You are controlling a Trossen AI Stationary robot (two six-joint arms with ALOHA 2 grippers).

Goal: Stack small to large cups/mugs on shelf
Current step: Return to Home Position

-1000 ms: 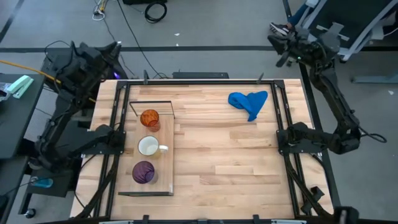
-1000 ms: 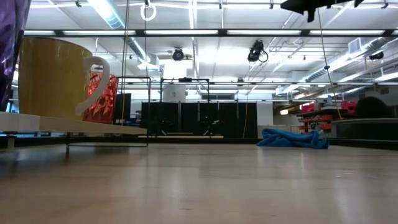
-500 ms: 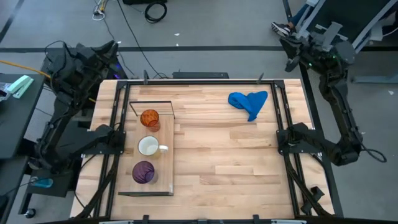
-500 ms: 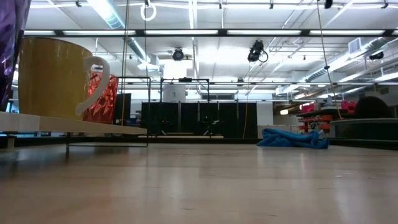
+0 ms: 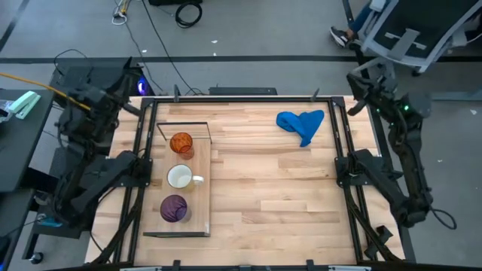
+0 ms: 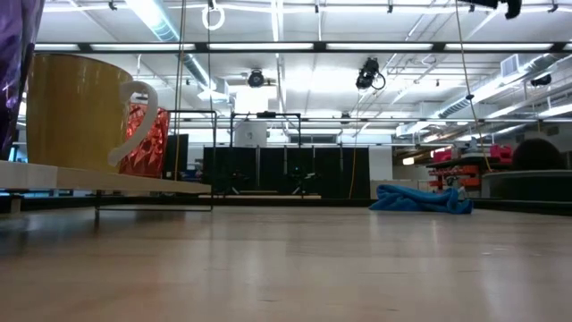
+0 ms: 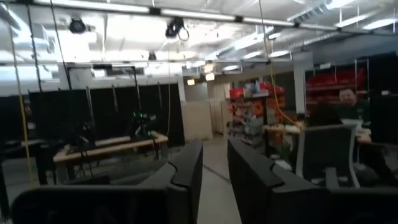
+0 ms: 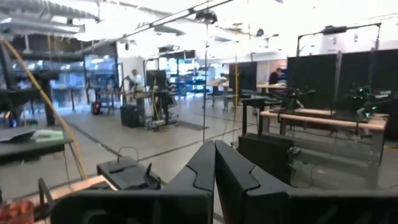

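Three cups stand apart in a row on the pale shelf board (image 5: 197,197), each on its base. The orange translucent cup (image 5: 181,143) is farthest, the mustard yellow mug (image 5: 179,178) is in the middle with its handle toward the table's right, and the purple cup (image 5: 174,207) is nearest. In the low view the mug (image 6: 76,112), orange cup (image 6: 147,139) and purple cup (image 6: 13,54) stand on the shelf (image 6: 107,181). My left gripper (image 7: 214,163) is raised beyond the far left corner, slightly open. My right gripper (image 8: 214,158) is raised beyond the far right corner, shut and empty.
A crumpled blue cloth (image 5: 301,123) lies on the plank tabletop near the far right corner, also seen in the low view as the cloth (image 6: 420,199). Dark metal rails (image 5: 340,150) run along the table's left and right sides. Bare planks lie between the shelf and the right rail.
My right arm has swung back from beyond the far edge toward the table's right side, its gripper ending lower and nearer the far right corner. My left arm has drawn a little toward the left. The cups, shelf and cloth have kept still.
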